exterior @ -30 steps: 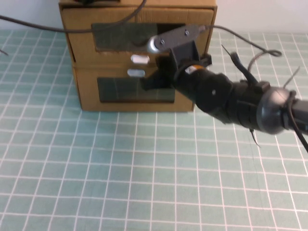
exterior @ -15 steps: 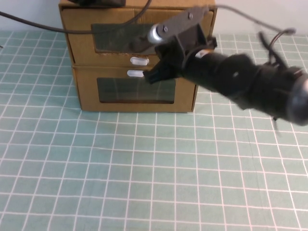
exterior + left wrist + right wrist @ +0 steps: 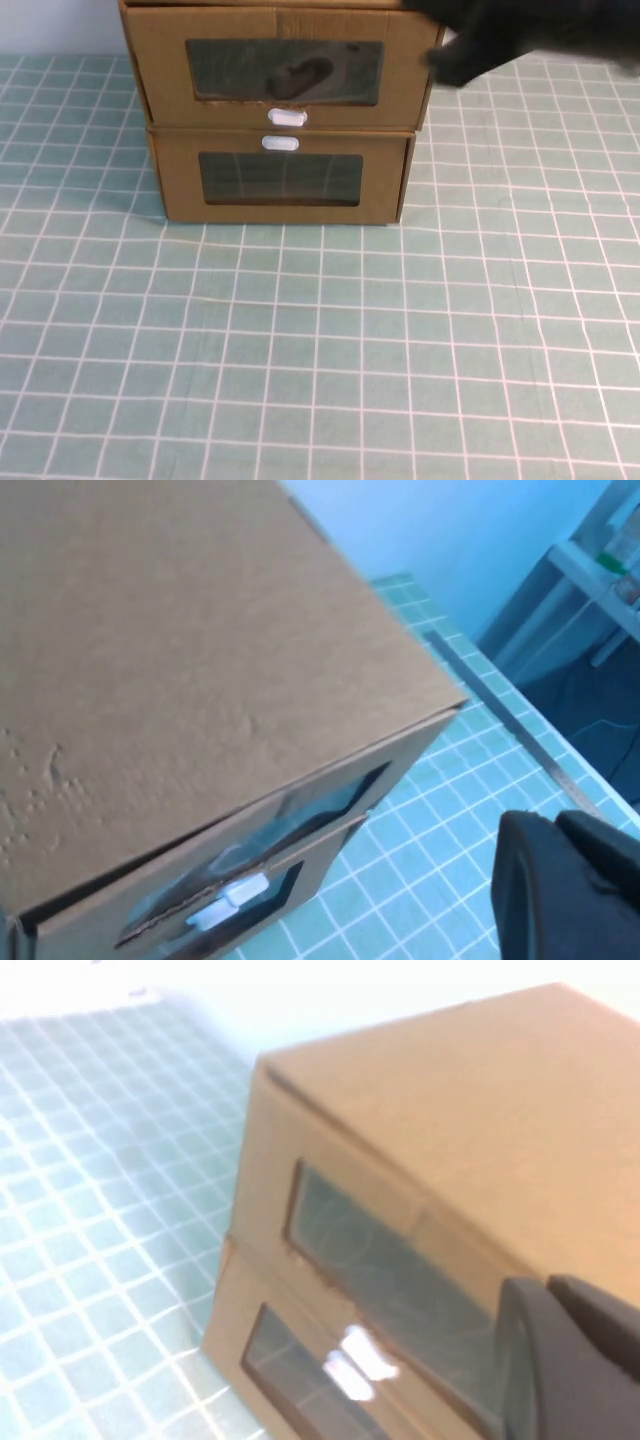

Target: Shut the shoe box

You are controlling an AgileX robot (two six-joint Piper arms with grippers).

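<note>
Two brown cardboard boxes stand stacked at the back of the mat. The upper one is the shoe box [image 3: 405, 70], with a clear window [image 3: 285, 72] and a white pull tab [image 3: 286, 117] below it. Its drawer front sits pushed in, about in line with the lower box's front. It also shows in the left wrist view [image 3: 200, 680] and the right wrist view [image 3: 450, 1110]. My right gripper [image 3: 455, 62] is a dark blur just off the box's upper right corner, clear of it; its fingers [image 3: 547, 1282] look shut and empty. My left gripper [image 3: 552, 820] hovers above the box's top, shut and empty.
The lower cardboard box [image 3: 385, 185] has its white tab [image 3: 280, 142] above its window. A green mat with a white grid [image 3: 320, 350] covers the table in front of the boxes. A metal ruler [image 3: 500, 715] lies on the mat beside the boxes.
My right arm has pulled away from the box fronts, up and to the right, to the frame's top right corner. The cables over the upper window are gone from view.
</note>
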